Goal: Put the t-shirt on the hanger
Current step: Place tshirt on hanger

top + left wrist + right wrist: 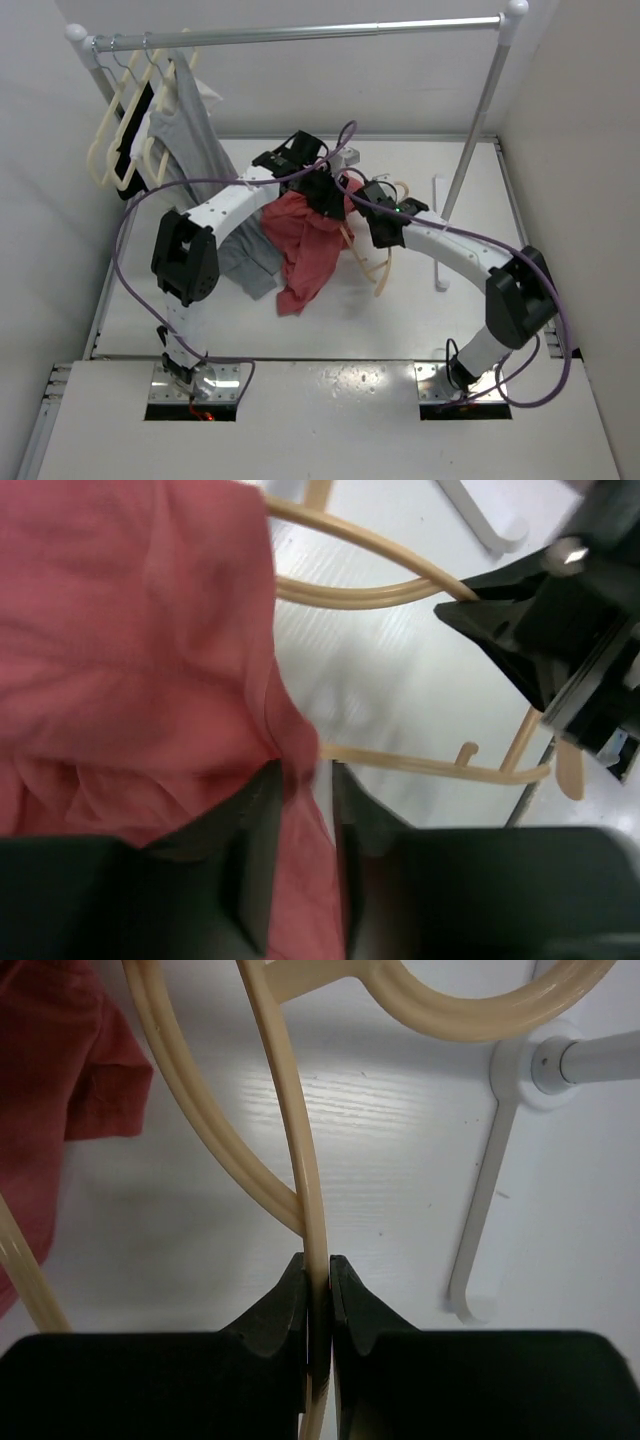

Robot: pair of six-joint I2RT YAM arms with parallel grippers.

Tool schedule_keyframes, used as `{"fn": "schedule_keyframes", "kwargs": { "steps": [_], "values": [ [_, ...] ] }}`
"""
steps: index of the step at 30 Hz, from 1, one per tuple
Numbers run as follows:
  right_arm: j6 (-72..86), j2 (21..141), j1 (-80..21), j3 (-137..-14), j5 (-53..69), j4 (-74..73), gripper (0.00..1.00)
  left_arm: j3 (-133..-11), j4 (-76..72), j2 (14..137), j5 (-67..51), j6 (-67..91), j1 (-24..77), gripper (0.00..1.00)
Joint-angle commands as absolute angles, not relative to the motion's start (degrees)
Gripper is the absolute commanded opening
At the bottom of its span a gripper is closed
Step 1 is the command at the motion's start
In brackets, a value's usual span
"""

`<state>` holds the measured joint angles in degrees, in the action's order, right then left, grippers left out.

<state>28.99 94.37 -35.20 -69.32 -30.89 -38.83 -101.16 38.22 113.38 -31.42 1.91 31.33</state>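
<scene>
The salmon-red t-shirt (300, 240) hangs bunched from my left gripper (325, 195) above the table's middle. In the left wrist view the fabric (130, 630) fills the left side and a fold runs between the jaws of my left gripper (305, 780), which are nearly closed on it. My right gripper (372, 215) is shut on a thin arm of the pale beige hanger (383, 268) right of the shirt. In the right wrist view my right gripper (317, 1272) pinches the hanger (290, 1110), with the t-shirt (50, 1080) at left. The hanger's left part is covered by the shirt.
A clothes rack spans the back, with its rail (300, 33), right post (480, 120) and white foot (440, 235). Cream hangers (125, 130) with grey and black clothes hang at its left end. A grey t-shirt (250, 258) lies under my left arm.
</scene>
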Motion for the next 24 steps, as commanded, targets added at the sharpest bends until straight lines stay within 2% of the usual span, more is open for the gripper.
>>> {"fn": "schedule_keyframes", "kwargs": {
  "steps": [1, 2, 5, 6, 10, 14, 18, 21, 24],
  "values": [
    [29.1, 86.0, -35.3, -64.6, -33.0, -28.7, 0.00, -100.1, 38.1, 107.0, -31.9, -1.5, 29.6, 0.36],
    [28.6, 85.0, -35.3, -63.7, -33.0, -27.5, 0.00, -100.1, 38.1, 106.2, -31.9, -2.8, 29.6, 0.55],
    [26.2, 82.8, -36.5, -61.1, -33.7, -24.1, 0.00, -101.6, 38.1, 103.0, -31.6, -9.0, 29.6, 0.65],
    [25.5, 82.1, -36.5, -60.6, -34.2, -22.6, 0.00, -102.7, 38.1, 102.5, -30.7, -12.4, 29.6, 0.65],
    [23.6, 81.6, -37.5, -58.8, -36.8, -20.7, 0.00, -104.9, 39.5, 101.8, -21.6, -19.4, 29.1, 0.78],
    [24.8, 81.6, -37.5, -58.8, -39.5, -20.7, 0.00, -95.7, 37.5, 101.9, -13.1, -19.0, 29.1, 0.81],
    [27.2, 81.6, -37.5, -59.4, -42.2, -22.1, 0.00, -85.1, 31.5, 101.9, -11.5, -16.0, 27.9, 0.82],
    [29.5, 83.5, -37.5, -61.5, -42.8, -23.6, 0.00, -79.4, 27.5, 103.3, -12.2, -16.0, 28.8, 0.94],
    [30.1, 85.2, -37.5, -63.1, -43.3, -25.0, 0.00, -77.3, 24.6, 107.3, -7.0, -15.5, 30.5, 0.95]
  ]
}}
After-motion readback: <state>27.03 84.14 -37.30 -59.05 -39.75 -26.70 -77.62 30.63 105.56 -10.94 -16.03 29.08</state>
